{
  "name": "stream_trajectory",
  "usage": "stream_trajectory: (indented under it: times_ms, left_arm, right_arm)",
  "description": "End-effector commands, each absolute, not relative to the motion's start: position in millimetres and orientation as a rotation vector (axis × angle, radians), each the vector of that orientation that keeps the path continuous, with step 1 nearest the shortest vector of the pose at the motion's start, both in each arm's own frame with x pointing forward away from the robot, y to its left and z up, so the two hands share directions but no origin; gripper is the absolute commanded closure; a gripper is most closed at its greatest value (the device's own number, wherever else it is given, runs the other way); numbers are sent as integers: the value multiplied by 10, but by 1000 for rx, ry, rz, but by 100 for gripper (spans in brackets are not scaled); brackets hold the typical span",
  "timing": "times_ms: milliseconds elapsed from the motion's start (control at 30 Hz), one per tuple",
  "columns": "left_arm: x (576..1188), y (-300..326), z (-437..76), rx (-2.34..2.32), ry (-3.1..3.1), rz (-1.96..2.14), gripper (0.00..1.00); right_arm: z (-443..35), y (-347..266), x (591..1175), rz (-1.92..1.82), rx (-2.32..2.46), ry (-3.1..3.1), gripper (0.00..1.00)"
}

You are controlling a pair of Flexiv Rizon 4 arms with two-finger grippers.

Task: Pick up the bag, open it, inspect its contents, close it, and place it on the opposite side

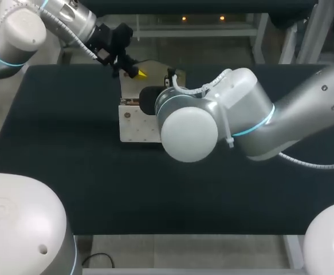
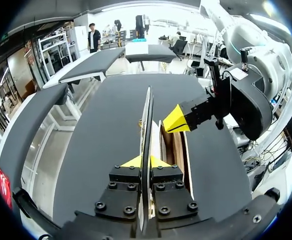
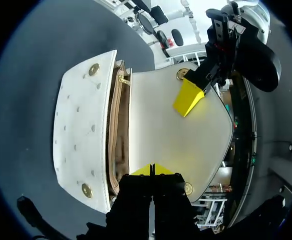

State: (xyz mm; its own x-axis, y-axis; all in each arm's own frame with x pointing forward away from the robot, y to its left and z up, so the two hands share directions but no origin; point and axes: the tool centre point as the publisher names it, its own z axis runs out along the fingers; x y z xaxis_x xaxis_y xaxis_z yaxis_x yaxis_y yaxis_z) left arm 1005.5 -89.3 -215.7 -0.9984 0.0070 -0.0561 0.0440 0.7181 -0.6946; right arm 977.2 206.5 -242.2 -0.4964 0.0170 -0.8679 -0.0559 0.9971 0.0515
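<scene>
Bag flap (image 2: 147, 115) between left tool (image 2: 146, 161) fingers

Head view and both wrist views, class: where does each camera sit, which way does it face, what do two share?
Head view: above and behind, looking down on the table; left arm and right arm show.
Left wrist view: on that wrist, looking along the left gripper, shut on the flap.
Right wrist view: on that wrist, facing the open bag; right gripper shows.
Each wrist view shows the other gripper.
</scene>
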Motion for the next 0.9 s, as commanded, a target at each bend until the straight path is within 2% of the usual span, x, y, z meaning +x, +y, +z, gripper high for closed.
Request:
stream_trajectory:
  times_ms: [33, 900]
  left_arm:
    - [10028, -886, -2152, 33, 2852, -1163, 100]
    - [10020, -878, -2146, -33, 2801, -1194, 100]
  right_arm:
    - [-2473, 2075, 9849, 98, -39, 2107, 100]
    - [-2916, 2077, 9994, 79, -63, 2263, 100]
